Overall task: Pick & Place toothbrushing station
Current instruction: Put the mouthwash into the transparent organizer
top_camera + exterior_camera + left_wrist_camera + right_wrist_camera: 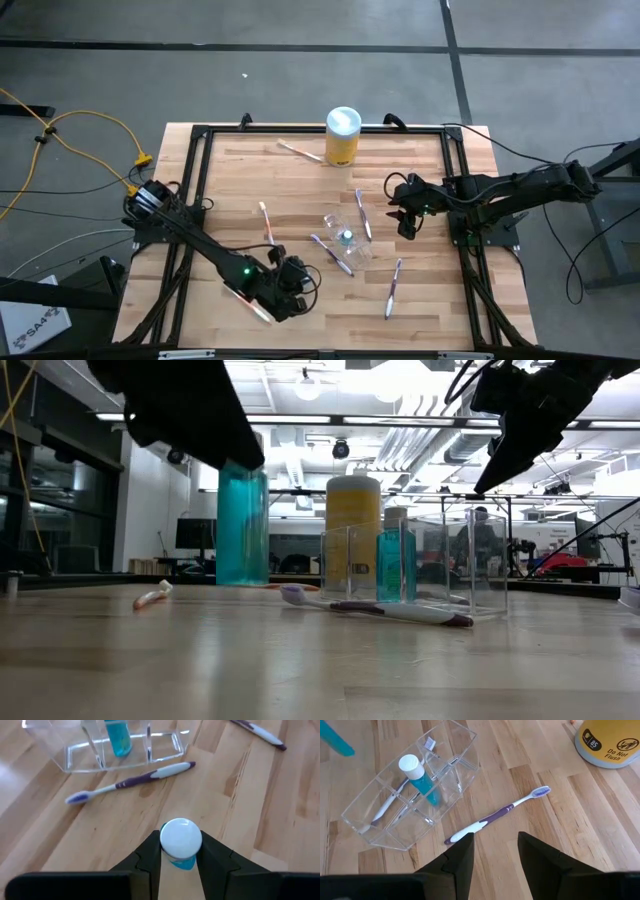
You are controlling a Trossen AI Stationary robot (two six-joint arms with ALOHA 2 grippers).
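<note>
One blue tube point(180, 841) clamped between left pincer point(180, 851) fingers.

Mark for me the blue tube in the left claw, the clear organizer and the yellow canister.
Blue tube point(181, 839), left wrist view, white cap.
Clear organizer point(367, 831), right wrist view, near wall.
Yellow canister point(342, 146), high view, yellow side.

Left end effector point(180, 851) raised near the table's front, fingers clamped, right end effector point(495, 851) raised, fingers apart

Plenty of bare surface point(430, 300) around me, only scattered toothbrushes point(392, 287), the clear organizer point(345, 240) and yellow canister point(342, 136) in the way.
</note>
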